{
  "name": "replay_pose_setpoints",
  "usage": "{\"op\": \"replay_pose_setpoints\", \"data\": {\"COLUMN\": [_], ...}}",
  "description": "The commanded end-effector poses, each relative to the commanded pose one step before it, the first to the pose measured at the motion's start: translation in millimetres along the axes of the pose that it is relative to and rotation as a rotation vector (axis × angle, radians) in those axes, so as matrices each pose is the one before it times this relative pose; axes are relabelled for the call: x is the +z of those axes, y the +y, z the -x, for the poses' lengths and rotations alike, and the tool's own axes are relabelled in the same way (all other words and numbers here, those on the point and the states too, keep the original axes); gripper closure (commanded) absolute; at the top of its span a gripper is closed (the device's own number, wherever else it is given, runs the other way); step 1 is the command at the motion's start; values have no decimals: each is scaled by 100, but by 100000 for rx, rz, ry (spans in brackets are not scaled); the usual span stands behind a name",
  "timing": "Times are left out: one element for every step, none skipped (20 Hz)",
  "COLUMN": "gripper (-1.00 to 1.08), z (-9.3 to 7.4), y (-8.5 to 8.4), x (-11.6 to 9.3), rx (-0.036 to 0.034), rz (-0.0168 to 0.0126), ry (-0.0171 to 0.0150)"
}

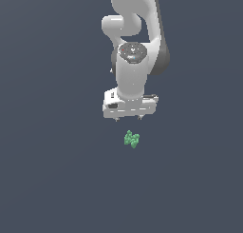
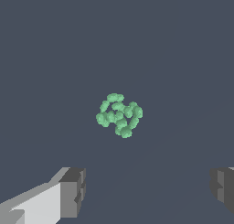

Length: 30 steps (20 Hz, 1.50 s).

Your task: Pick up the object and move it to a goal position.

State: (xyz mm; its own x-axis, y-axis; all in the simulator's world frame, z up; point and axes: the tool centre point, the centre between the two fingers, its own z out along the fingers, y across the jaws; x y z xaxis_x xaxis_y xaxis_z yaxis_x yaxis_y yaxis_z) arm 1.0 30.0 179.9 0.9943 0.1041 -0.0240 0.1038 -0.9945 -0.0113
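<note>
The gripper hangs from the white Panda arm with its jaws spread wide and nothing between them; in the wrist view the two grey fingertips stand well apart at either side of the frame, with bare floor between. Only the short finger stubs show below the white hand in the exterior view, and they appear clear of the object. Just below the gripper in that view, slightly toward the exterior view's right, lies the object, a small bright-green cluster of rounded knobs, resting on the plain dark grey-blue floor. The wrist camera sees the same cluster ahead of the open fingers, apart from both and nearer the left one. As for progress, the task looks to be at its opening: the approach is partly lined up, but no grasp has been made and the object has not been lifted. Left to do, by my reading, are the descent around the cluster, the closing of the fingers on it, the lift and the carry. No goal marker shows in either view.
</note>
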Motion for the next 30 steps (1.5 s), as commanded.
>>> {"op": "replay_pose_setpoints", "data": {"gripper": [-92,-92,-92,-92,-92,-92,-92,-92,-92,-92,-92,-92,-92,-92,-92,-92,-92,-92,-92,-92,-92,-92,-92,-92,-92,-92,-92,-92,-92,-92], "z": [-123,-62,-67,-72,-77,-82,-87,-92,-97,-102,-104,-104,-104,-104,-104,-104,-104,-104,-104,-103,-103,-103,-103,-103,-103,-102,-103,-101,-96,-91], "y": [-33,-16,-14,-14,-15,-16,-16,-16,-15,-15,-14,-13,-11,-10,-8,-7,-5,-4,-2,-1,1,2,4,5,7,9,10,12,13,13], "x": [293,137,148,158,169,181,193,204,216,227,231,231,231,231,231,230,230,230,230,229,229,229,228,228,227,227,226,224,213,201], "rx": [-3627,-1745,-1896,-2034,-2170,-2315,-2463,-2612,-2762,-2902,-2958,-2958,-2957,-2957,-2956,-2955,-2955,-2953,-2953,-2951,-2951,-2950,-2948,-2947,-2946,-2944,-2943,-2914,-2781,-2629], "rz": [204,91,100,105,107,109,111,113,114,113,109,102,96,90,85,79,74,69,65,61,57,53,50,47,45,43,42,40,37,35], "ry": [1,10,9,9,9,10,11,11,12,14,16,17,19,22,25,28,31,35,39,44,48,53,58,64,69,75,81,86,88,88]}}
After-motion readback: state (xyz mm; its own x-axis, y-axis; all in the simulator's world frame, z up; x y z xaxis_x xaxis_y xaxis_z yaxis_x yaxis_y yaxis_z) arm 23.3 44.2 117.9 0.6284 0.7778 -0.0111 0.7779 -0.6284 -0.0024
